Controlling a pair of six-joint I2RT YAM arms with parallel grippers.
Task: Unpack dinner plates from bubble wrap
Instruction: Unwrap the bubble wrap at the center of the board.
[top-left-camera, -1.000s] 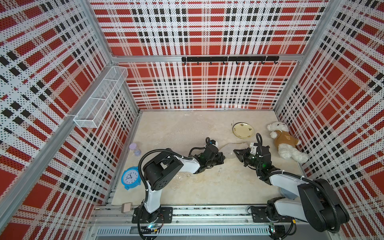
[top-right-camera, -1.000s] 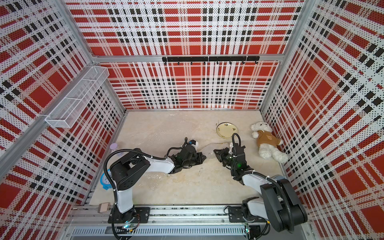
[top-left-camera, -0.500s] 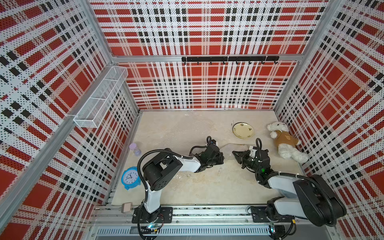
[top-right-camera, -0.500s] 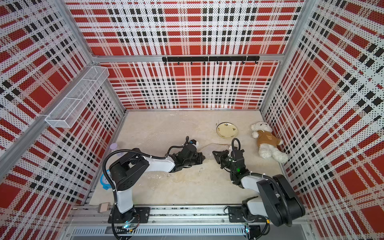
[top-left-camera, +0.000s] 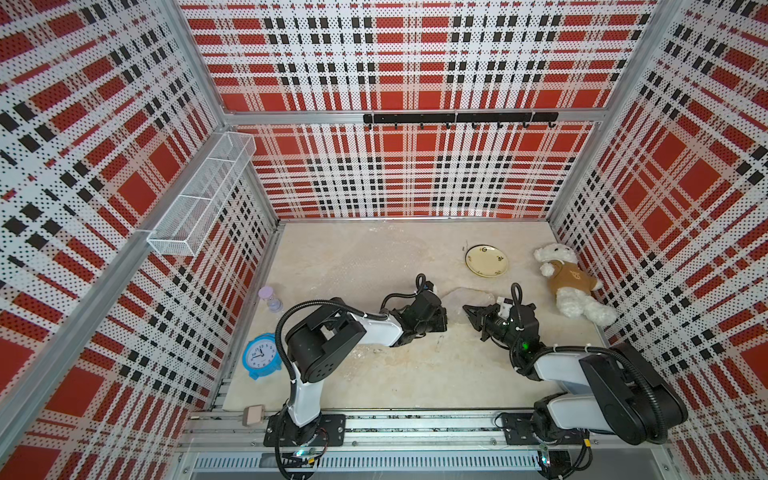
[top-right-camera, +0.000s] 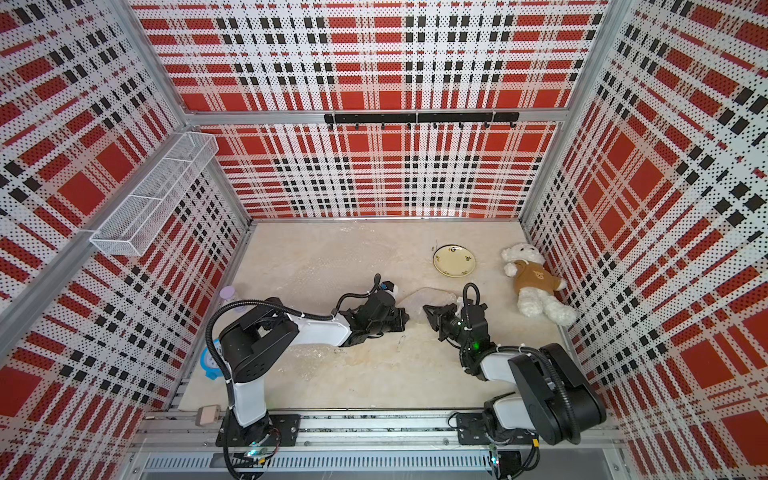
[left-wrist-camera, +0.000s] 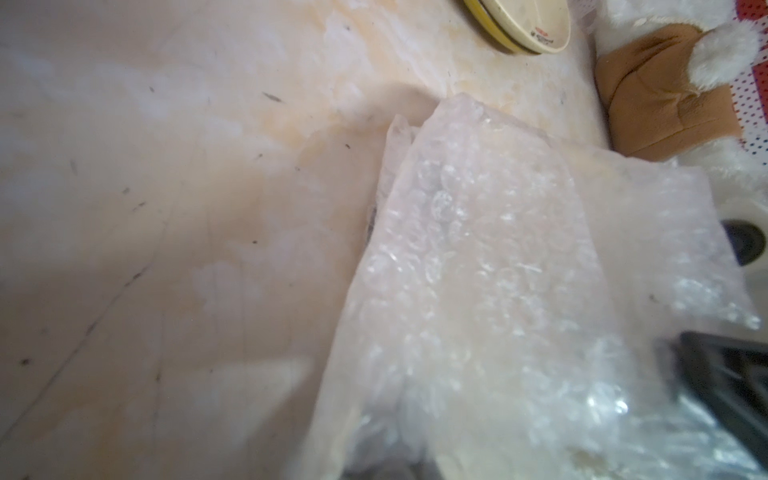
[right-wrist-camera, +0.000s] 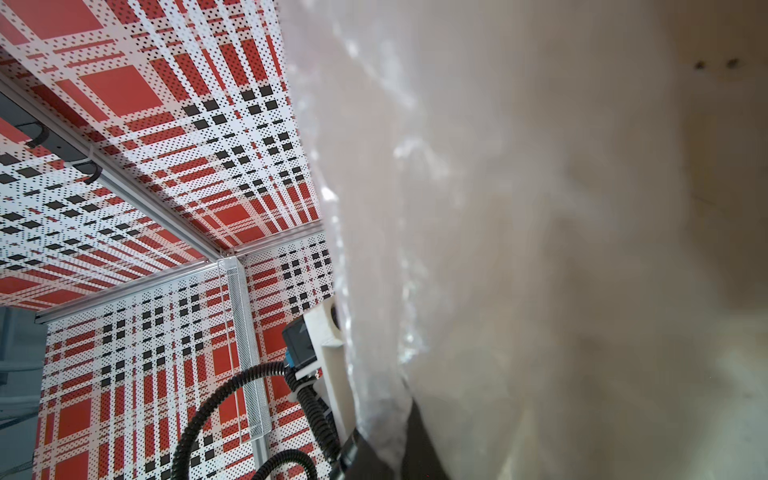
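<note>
One cream dinner plate (top-left-camera: 487, 260) with small dark motifs lies bare at the back right; its rim (left-wrist-camera: 528, 25) shows in the left wrist view. A folded, crinkled piece of bubble wrap (top-left-camera: 467, 296) lies mid-table between my two grippers. My left gripper (top-left-camera: 444, 319) is low on the table at the wrap's left end, shut on the bubble wrap (left-wrist-camera: 498, 270). My right gripper (top-left-camera: 466, 309) points left with its jaws pinched on the same wrap (right-wrist-camera: 374, 249). I cannot tell whether a plate lies inside it.
A white teddy bear (top-left-camera: 569, 286) in a brown shirt lies by the right wall. A lilac hourglass (top-left-camera: 269, 298) and a blue alarm clock (top-left-camera: 259, 356) stand along the left edge. Flat clear bubble wrap sheets (top-left-camera: 365, 259) lie on the table behind the left arm.
My right gripper has moved only a little and turned slightly. The left gripper has barely moved. Both stay shut.
</note>
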